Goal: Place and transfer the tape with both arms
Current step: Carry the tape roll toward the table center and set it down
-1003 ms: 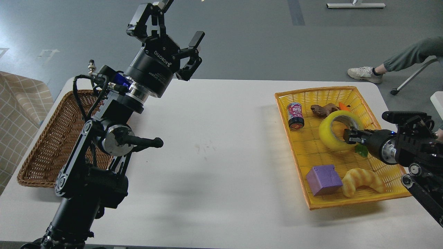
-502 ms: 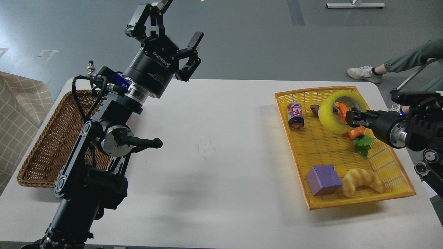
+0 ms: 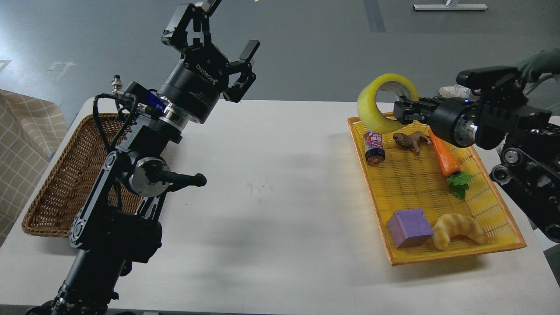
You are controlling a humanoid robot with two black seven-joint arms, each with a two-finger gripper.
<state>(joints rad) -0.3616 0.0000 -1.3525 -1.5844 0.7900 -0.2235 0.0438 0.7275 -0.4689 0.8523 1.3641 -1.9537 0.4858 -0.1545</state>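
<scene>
The yellow tape roll [image 3: 375, 111] hangs in the air above the far left corner of the yellow basket [image 3: 512, 232]. My right gripper [image 3: 400, 110] is shut on its rim and points left. My left gripper [image 3: 223, 26] is raised high above the far left of the white table [image 3: 271, 210]. Its fingers are spread wide and it holds nothing.
In the yellow basket lie a small can [image 3: 374, 146], a brown animal toy [image 3: 411, 140], a toy carrot [image 3: 446, 159], a purple cube [image 3: 409, 227] and a croissant toy [image 3: 459, 228]. A brown wicker basket [image 3: 57, 183] stands at the left. A seated person's shoe [image 3: 450, 91] shows beyond the table.
My right gripper has lifted the tape out of the yellow basket, up and to the left. The carrot beneath it now shows fully. The left arm has barely moved.
</scene>
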